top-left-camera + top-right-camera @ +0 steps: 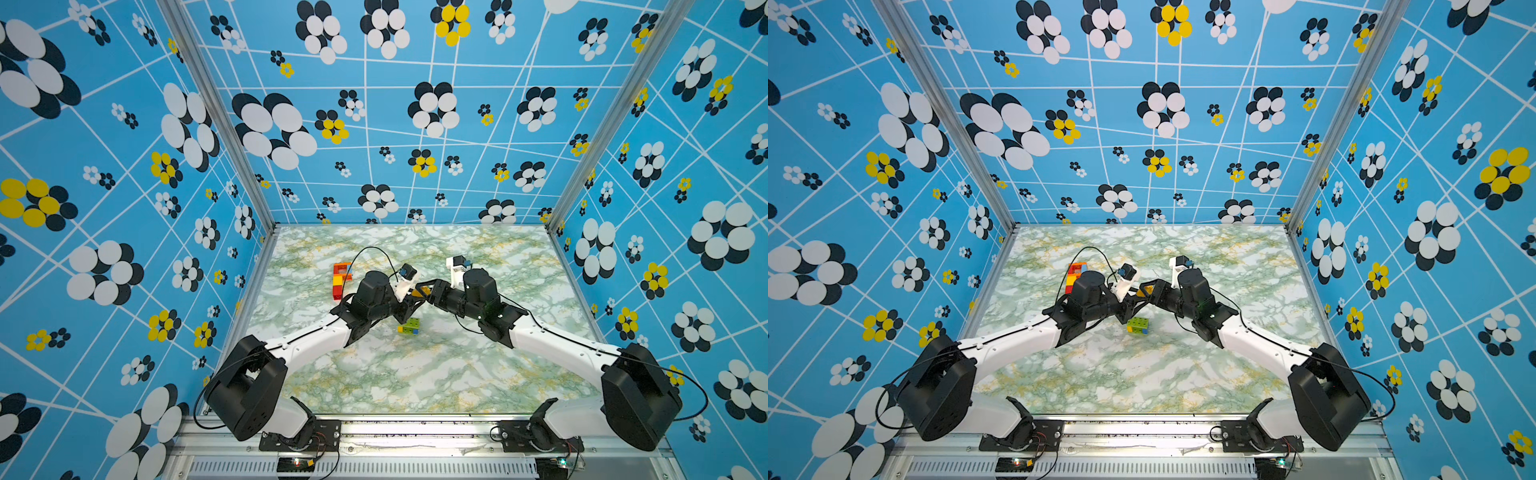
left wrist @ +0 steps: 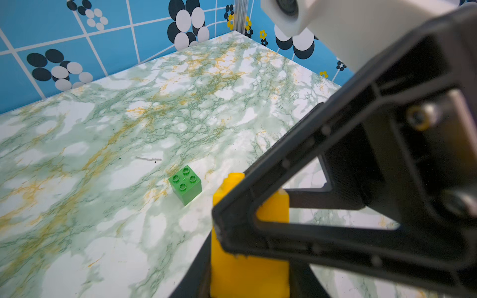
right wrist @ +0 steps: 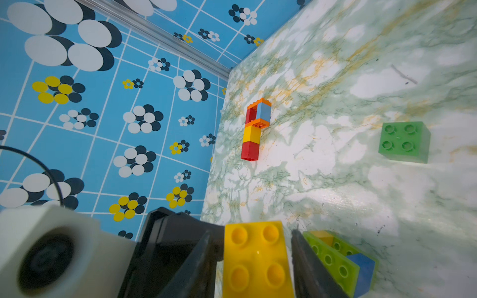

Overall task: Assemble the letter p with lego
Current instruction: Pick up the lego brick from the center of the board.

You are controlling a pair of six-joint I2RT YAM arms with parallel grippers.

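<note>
A yellow lego brick (image 1: 417,293) (image 3: 255,258) hangs above mid-table between both grippers. My left gripper (image 2: 249,283) is shut on it, its fingers pressed to two sides of the brick (image 2: 247,271). My right gripper (image 3: 254,258) faces the studs; its fingers flank the brick with thin gaps still showing, so it counts as open. In both top views the grippers (image 1: 411,301) (image 1: 423,289) meet tip to tip. A flat lego assembly (image 1: 340,280) (image 1: 1075,274) (image 3: 254,129) of orange, light blue, red and yellow bricks lies at the back left.
A green square brick (image 2: 185,184) (image 3: 404,142) stands alone on the marble table (image 1: 415,374). A lime brick joined to blue and yellow ones (image 1: 409,325) (image 1: 1139,325) (image 3: 338,260) lies just under the grippers. Patterned blue walls (image 1: 415,124) close three sides.
</note>
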